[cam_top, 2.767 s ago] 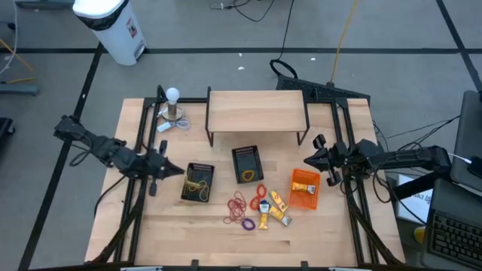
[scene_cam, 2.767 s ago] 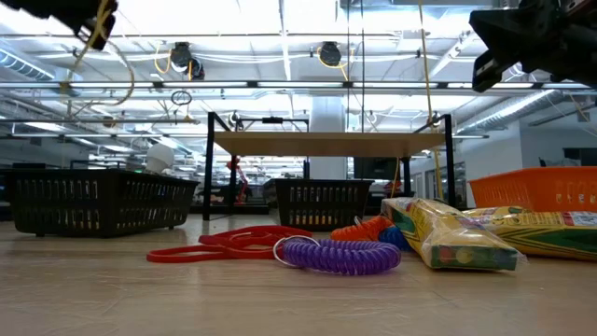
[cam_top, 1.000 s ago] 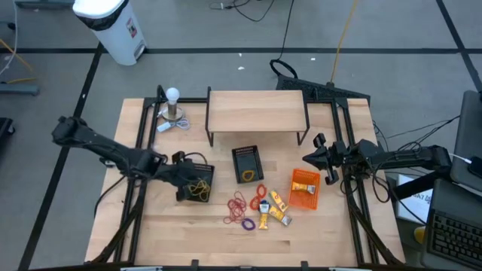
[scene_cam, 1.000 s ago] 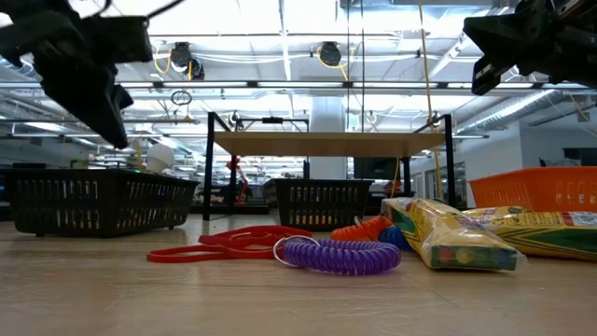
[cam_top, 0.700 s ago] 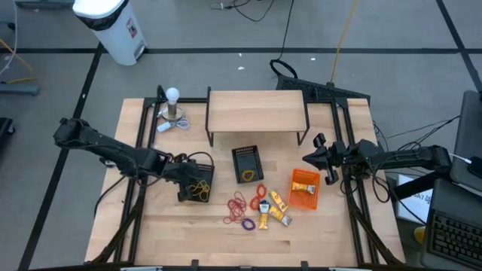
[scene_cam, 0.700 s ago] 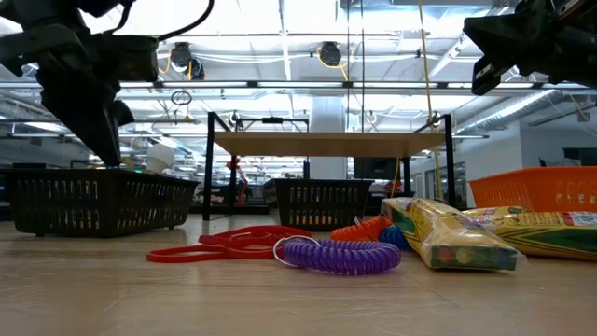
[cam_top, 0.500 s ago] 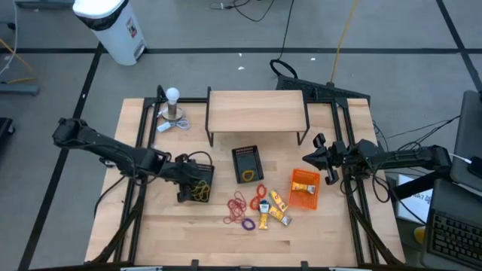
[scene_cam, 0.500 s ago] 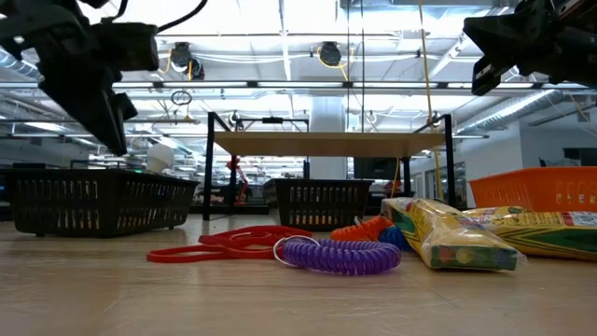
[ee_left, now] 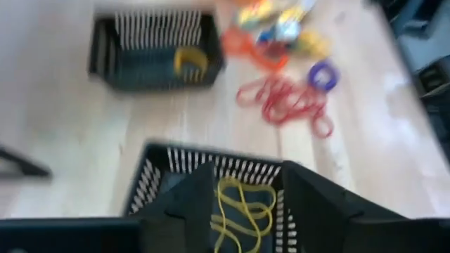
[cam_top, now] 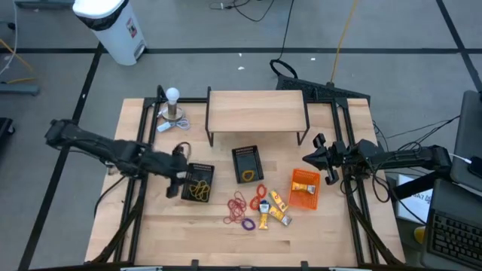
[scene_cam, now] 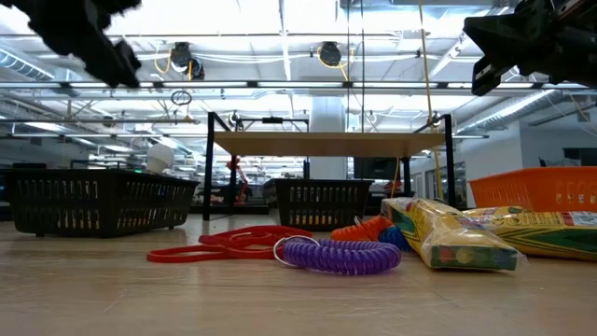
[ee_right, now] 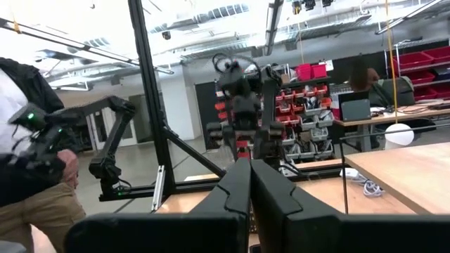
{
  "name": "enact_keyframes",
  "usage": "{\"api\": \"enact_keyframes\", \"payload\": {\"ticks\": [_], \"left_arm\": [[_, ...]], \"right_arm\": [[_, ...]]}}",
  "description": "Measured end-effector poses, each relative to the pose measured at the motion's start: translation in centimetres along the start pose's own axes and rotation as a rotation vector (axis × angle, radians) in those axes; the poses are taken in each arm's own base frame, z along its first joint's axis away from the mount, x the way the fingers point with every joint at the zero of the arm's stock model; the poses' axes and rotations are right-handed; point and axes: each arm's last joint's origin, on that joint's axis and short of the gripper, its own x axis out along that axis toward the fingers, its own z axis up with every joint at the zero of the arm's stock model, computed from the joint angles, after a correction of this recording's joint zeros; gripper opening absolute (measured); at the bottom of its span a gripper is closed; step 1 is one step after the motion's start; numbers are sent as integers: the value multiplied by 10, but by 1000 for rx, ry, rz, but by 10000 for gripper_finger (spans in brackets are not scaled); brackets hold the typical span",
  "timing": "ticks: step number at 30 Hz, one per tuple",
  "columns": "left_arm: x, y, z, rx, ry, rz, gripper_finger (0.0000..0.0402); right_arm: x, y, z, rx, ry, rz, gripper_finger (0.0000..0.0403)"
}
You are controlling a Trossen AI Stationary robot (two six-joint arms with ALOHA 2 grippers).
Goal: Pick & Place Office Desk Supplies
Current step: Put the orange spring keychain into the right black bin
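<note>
**Left gripper held open above a black basket of yellow rubber bands**

A wooden table (cam_top: 188, 226) is seen from directly above. The left arm is stretched in from the 9 o'clock edge, and the left gripper (cam_top: 178, 172) is held just at the 9 o'clock side of a black basket (cam_top: 199, 182). Its fingers are spread apart, with nothing seen between them. In the left wrist view, yellow rubber bands (ee_left: 239, 207) are seen lying inside that basket, framed by the two dark fingers (ee_left: 186, 204).

A second black basket (cam_top: 247, 164) is placed toward 1 o'clock of the first, in front of a small wooden shelf (cam_top: 257, 111); a yellow item (cam_top: 249, 176) is lying in it. An orange basket (cam_top: 304, 188) is set toward the 3 o'clock side.

The loose supplies are gathered on the bare table between the baskets: red rubber bands (cam_top: 238, 205), a purple coil band (cam_top: 248, 223), an orange band (cam_top: 260, 191) and yellow packets (cam_top: 272, 210) with blue-white marks. In the low view, the purple coil and red bands are seen lying flat, with the packets beside them toward 3 o'clock.

The right gripper (cam_top: 310, 159) is held at the 3 o'clock edge of the table, raised off it, with its fingers pressed together and nothing gripped.

A white ball on a metal stand (cam_top: 173, 104) is placed near the 11 o'clock corner. A person's sleeve (ee_right: 21, 169) is visible in the room beyond.
</note>
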Motion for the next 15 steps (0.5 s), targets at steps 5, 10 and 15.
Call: {"api": "enact_keyframes", "payload": {"ticks": [5,10,15], "left_arm": [[-38,5,4,123,-203,-25,67],[-64,12,1,125,-362,-11,9],[-73,22,-21,37,-484,102,3]], "right_arm": [[0,0,0,0,0,0,0],[0,0,0,1,1,0,0],[0,0,0,19,1,0,0]]}}
